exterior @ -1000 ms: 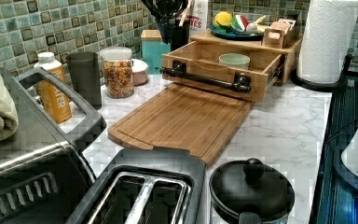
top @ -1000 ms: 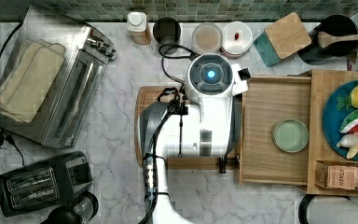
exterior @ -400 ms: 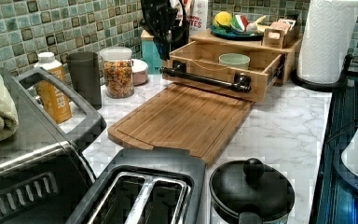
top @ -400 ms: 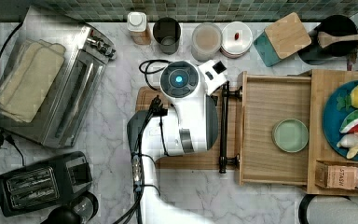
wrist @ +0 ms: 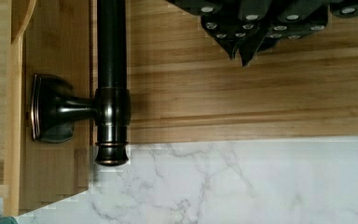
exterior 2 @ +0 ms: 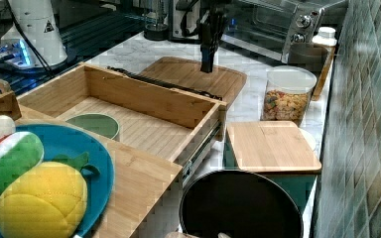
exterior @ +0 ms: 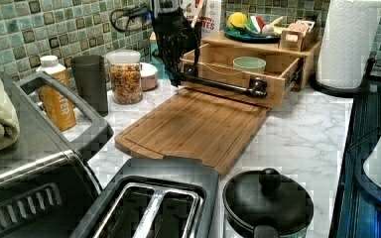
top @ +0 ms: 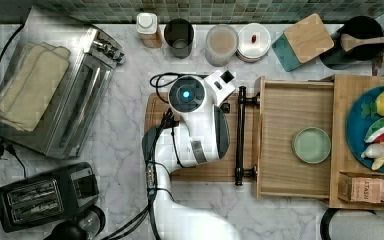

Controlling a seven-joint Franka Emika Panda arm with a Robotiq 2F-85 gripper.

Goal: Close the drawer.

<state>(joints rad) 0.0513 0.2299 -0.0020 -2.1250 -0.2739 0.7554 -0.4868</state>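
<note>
The drawer (top: 285,125) stands pulled out of the wooden stand (top: 352,85), with a pale green bowl (top: 311,145) in it. Its black bar handle (top: 239,135) runs along the front, over the edge of the cutting board. In the left view my gripper (exterior: 180,79) hangs just beside the handle's (exterior: 223,87) left end, low over the board. The wrist view shows the fingers (wrist: 230,39) pressed together with nothing between them, a short way from the handle's end (wrist: 112,93) and not touching it. In the right view the gripper (exterior 2: 206,67) stands on the board side of the drawer (exterior 2: 144,106).
A grooved cutting board (top: 190,170) lies in front of the drawer. A jar (exterior: 125,77), a dark cup (exterior: 90,77) and a bottle (exterior: 57,91) line the tiled wall. A toaster oven (top: 55,100) and a toaster (top: 40,197) stand at the top view's left. A plate of toy food (top: 375,125) tops the stand.
The arm has swung toward the top view's left, off the drawer, and the gripper has come down beside the handle's end. The drawer has not moved.
</note>
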